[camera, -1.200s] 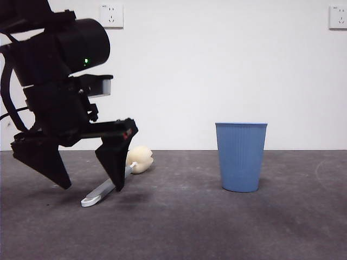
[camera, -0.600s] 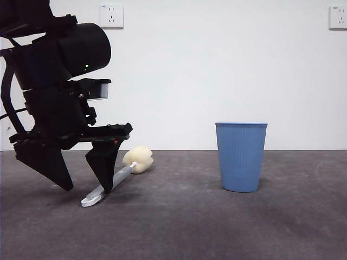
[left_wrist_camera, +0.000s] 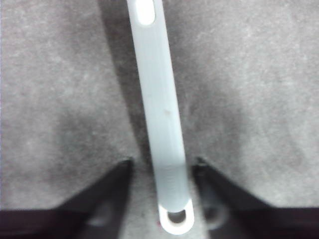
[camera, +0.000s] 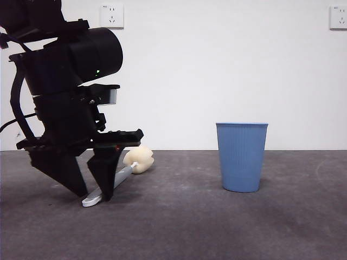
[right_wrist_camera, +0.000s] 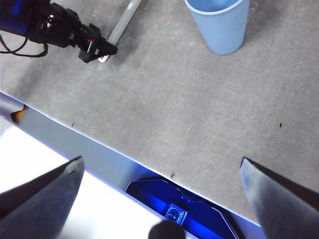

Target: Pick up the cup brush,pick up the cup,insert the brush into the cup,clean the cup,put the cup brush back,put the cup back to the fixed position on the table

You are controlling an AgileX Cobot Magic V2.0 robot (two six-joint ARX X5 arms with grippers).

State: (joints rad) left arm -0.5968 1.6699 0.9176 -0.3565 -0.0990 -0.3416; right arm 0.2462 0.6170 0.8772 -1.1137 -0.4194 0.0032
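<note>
The cup brush (camera: pixel 122 176) lies on the table (camera: pixel 217 227) at the left, its cream sponge head (camera: pixel 139 160) toward the wall. My left gripper (camera: pixel 93 196) is down at the table, its jaws straddling the near end of the grey handle (left_wrist_camera: pixel 162 109). The jaws stand open, with narrow gaps on both sides of the handle. The blue ribbed cup (camera: pixel 242 157) stands upright to the right, well apart from the brush. My right gripper (right_wrist_camera: pixel 160 164) hangs wide open high over the table's front edge, holding nothing. It looks down on the cup (right_wrist_camera: pixel 222 25) and the brush handle (right_wrist_camera: pixel 124 20).
A white wall with two outlets (camera: pixel 111 15) closes off the back of the table. The table's front edge (right_wrist_camera: pixel 99 144) runs under the right gripper, with a blue-lit device (right_wrist_camera: pixel 174 211) below it. Bare table lies between brush and cup.
The left gripper's jaws have drawn closer together around the handle's end, and the arm has shifted slightly right. Brush and cup have not moved.
</note>
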